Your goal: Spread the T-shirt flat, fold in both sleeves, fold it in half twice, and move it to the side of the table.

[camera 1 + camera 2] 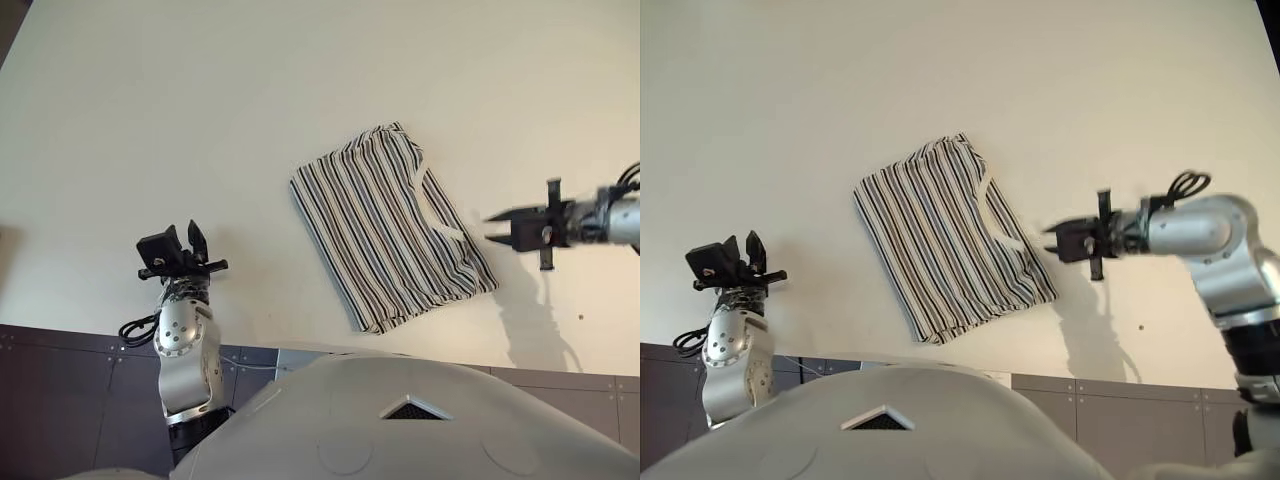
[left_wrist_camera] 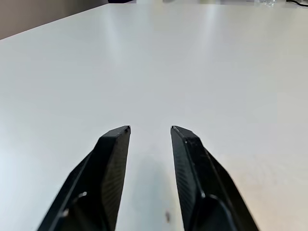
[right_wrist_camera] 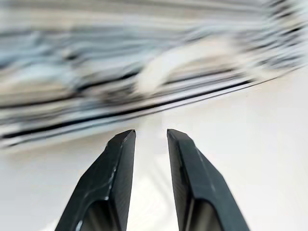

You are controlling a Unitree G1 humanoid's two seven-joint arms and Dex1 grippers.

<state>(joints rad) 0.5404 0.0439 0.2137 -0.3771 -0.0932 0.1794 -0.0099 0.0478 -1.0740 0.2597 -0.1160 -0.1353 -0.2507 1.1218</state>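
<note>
A striped T-shirt [image 1: 390,228] lies folded into a tilted rectangle on the white table [image 1: 200,110], its white neckband [image 1: 432,205] on the right side. My right gripper [image 1: 495,226] hovers just right of the shirt's right edge, fingers open with a small gap and nothing between them; the shirt's edge [image 3: 144,91] shows just ahead of its fingertips [image 3: 122,139]. My left gripper [image 1: 190,245] is near the table's front left, well clear of the shirt, open and empty, pointing over bare table [image 2: 154,57].
The table's front edge [image 1: 300,345] runs just below the shirt, with dark floor panels [image 1: 60,400] beyond it. A black cable [image 1: 135,328] loops by the left arm. Bare tabletop spreads across the back and the left.
</note>
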